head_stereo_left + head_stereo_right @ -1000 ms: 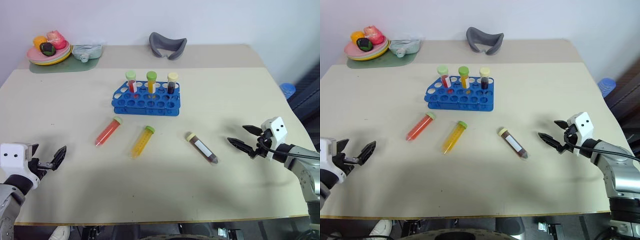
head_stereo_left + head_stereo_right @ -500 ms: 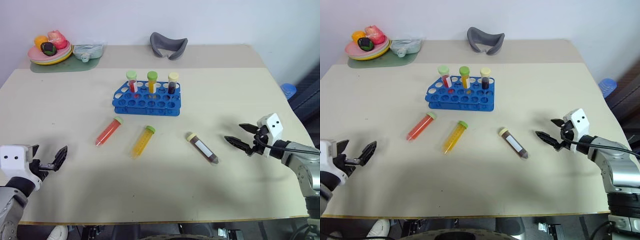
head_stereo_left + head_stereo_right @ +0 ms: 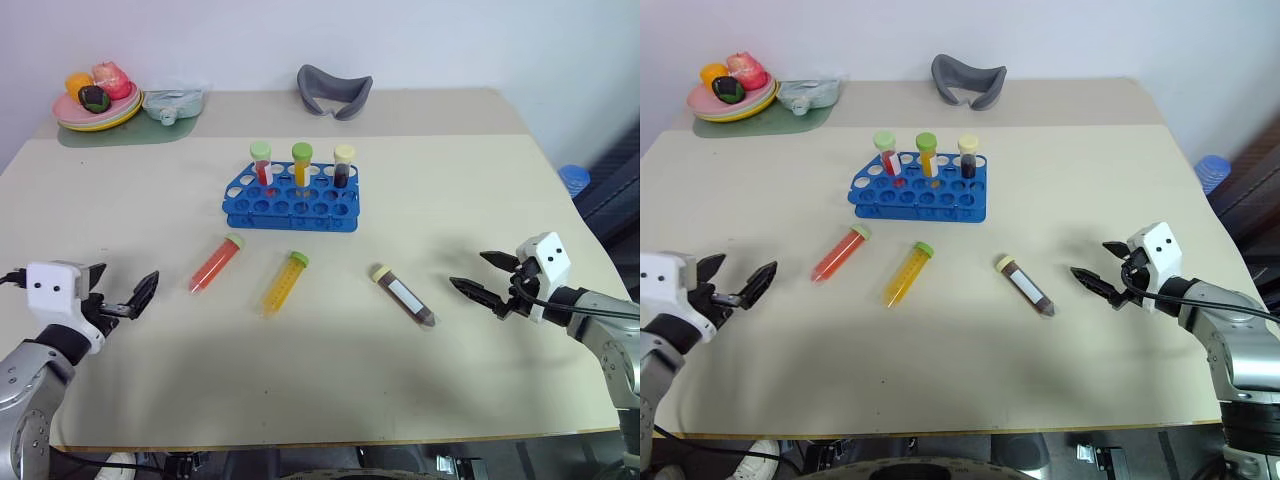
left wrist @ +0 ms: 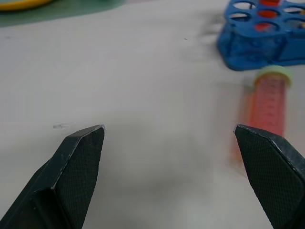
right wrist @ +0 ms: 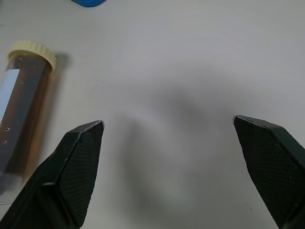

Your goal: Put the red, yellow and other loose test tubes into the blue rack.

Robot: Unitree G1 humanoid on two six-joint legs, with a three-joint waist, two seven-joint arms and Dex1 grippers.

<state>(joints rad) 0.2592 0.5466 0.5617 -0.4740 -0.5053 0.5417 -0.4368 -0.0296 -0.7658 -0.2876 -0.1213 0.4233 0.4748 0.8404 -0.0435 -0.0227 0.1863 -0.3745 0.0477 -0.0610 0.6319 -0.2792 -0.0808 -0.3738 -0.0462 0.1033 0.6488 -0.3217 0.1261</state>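
Blue rack (image 3: 292,197) sits at 1 o'clock from the left gripper (image 3: 125,298) and 10 o'clock from the right gripper (image 3: 485,280), well apart from both. Both grippers spread wide, empty (red tube (image 3: 216,263) nearest the left).

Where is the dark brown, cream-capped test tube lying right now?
In the left eye view the dark brown test tube lies flat on the beige table, right of the yellow-filled tube, nearest the right gripper.

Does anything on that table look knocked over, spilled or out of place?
Three capped tubes lie on their sides in front of the blue rack: a red tube, a yellow tube and a dark brown tube, while three others stand upright in the rack. Nothing looks spilled or broken.
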